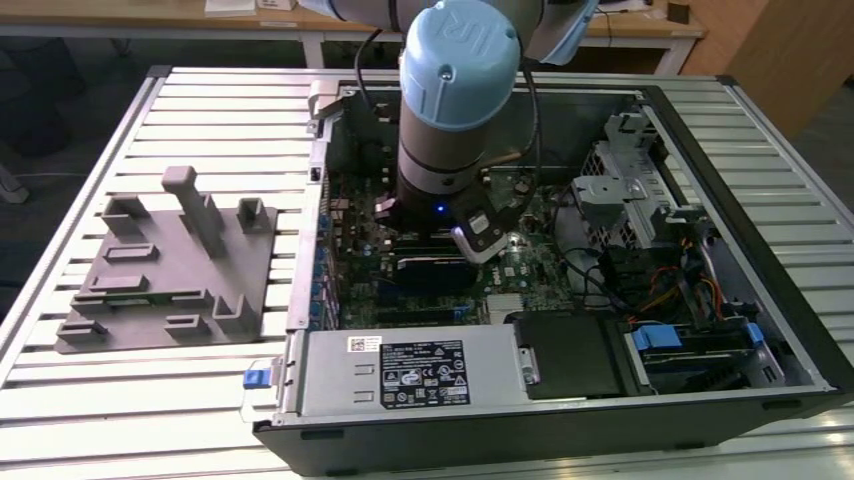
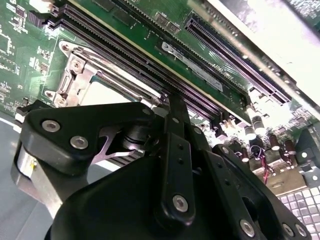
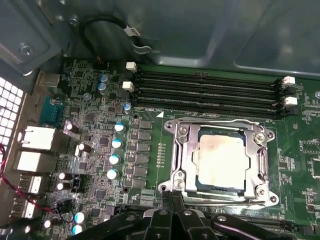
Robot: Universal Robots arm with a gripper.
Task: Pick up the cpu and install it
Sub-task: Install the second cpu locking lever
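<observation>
Black linkage of my jaws (image 3: 172, 210) sits closest to the lens in both wrist views, fingers drawn together with nothing held between them. Just past the tips, the cpu (image 3: 221, 159) lies flat inside its metal socket frame (image 3: 175, 165) on the green motherboard (image 3: 145, 150), silver top showing. Memory slots (image 3: 205, 92) run alongside the socket, apart from it. In the exterior view my arm (image 1: 454, 120) reaches down into the open computer case (image 1: 747, 330), which covers the slatted surface (image 1: 80, 400) toward its right edge; grey tray (image 1: 167, 275) sits near the left edge.
</observation>
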